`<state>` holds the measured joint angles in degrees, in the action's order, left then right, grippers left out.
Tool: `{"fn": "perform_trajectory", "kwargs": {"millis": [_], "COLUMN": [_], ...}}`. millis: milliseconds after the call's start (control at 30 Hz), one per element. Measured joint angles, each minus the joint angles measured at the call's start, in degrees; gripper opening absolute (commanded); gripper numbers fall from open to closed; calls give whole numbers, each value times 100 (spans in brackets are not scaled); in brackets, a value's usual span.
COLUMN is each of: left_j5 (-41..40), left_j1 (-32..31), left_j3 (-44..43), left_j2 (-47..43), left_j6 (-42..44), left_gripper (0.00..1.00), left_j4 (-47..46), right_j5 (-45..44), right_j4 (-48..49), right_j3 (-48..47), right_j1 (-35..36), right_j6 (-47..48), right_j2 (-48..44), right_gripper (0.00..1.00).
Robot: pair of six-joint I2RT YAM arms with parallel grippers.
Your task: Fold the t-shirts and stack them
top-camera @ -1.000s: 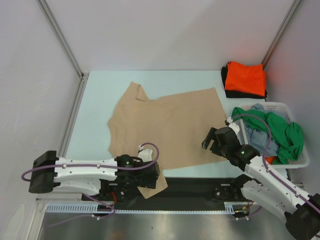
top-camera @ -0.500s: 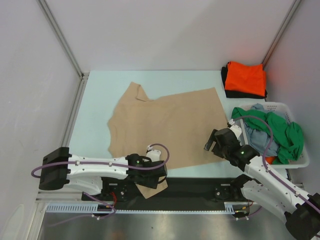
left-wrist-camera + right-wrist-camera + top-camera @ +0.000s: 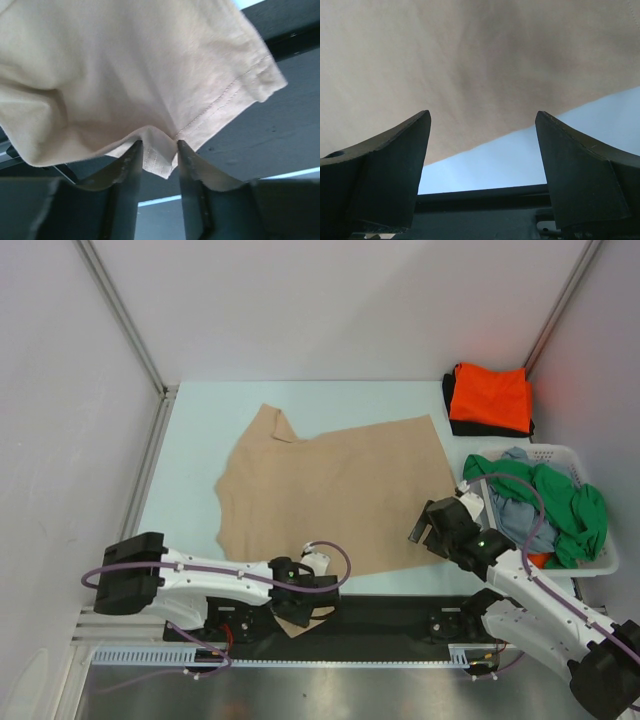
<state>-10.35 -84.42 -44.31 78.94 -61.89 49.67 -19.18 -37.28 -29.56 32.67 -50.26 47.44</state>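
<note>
Tan shirt (image 3: 330,500) spread flat, left of basket (image 3: 572,450). Left gripper (image 3: 156,150) closing on its stitched hem, well left of basket. Right gripper (image 3: 482,125) jaws apart, over shirt corner beside basket. Orange shirt (image 3: 490,398) behind basket.

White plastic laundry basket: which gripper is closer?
Right. The right gripper sits beside the white plastic laundry basket; the left gripper is far off, closing on the tan cloth t-shirt.

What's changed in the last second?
The left gripper turned slightly at the near edge, and its jaws began closing on the overhanging hem of the tan shirt. The right gripper barely moved, its jaws open over the shirt's near right edge. The orange shirt and the basket stayed put.
</note>
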Motion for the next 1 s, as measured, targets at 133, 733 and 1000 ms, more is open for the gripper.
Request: {"fn": "perform_trajectory", "kwargs": {"millis": [133, 733, 1000], "left_j5": [-83, -1202, -1486], "left_j1": [-72, -96, -94], "left_j3": [0, 240, 424], "left_j2": [114, -2562, -3429], "left_j6": [-31, -911, -1139], "left_gripper": [19, 0, 0], "left_j4": [57, 885, 1381], "right_j5": [-9, -1064, -535], "right_j4": [-13, -1259, -476], "right_j3": [24, 308, 614], "right_j1": [0, -20, -1322], "right_j6": [-31, -1985, -1690], "right_j2": [-2, -330, 417], "right_gripper": [89, 69, 58]}}
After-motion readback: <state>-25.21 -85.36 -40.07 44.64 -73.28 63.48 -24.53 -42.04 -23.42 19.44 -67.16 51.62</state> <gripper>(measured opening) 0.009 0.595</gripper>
